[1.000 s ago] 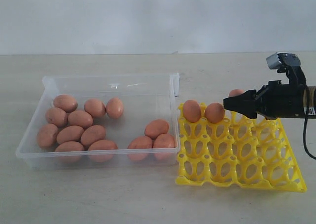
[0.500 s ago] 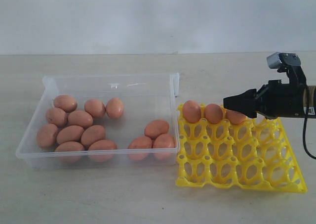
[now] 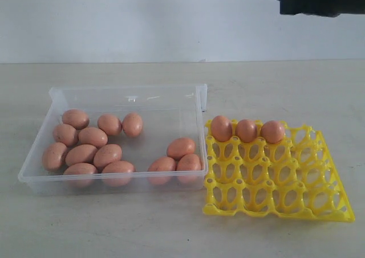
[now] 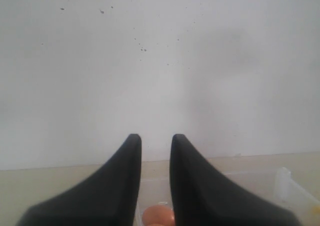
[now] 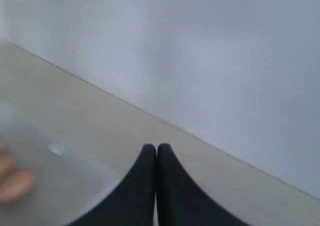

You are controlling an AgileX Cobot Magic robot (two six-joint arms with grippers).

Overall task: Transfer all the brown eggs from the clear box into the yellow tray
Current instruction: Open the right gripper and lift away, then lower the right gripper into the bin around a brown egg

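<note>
My right gripper (image 5: 156,147) is pressed together, my left gripper (image 4: 155,137) spread.
Three smooth pinkish-brown eggs (image 3: 246,130) sit in the far row of the bright yellow plastic tray (image 3: 336,214); others lie in the clear plastic box (image 3: 125,90).

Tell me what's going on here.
A two-armed robot is shifting brown eggs from the clear box into the yellow tray. Three eggs sit in the tray's far row, and thirteen lie in the box. Neither hand holds anything at this moment. The right hand is shut and empty, held high over the tray side. The left hand is open, held level short of the box.
</note>
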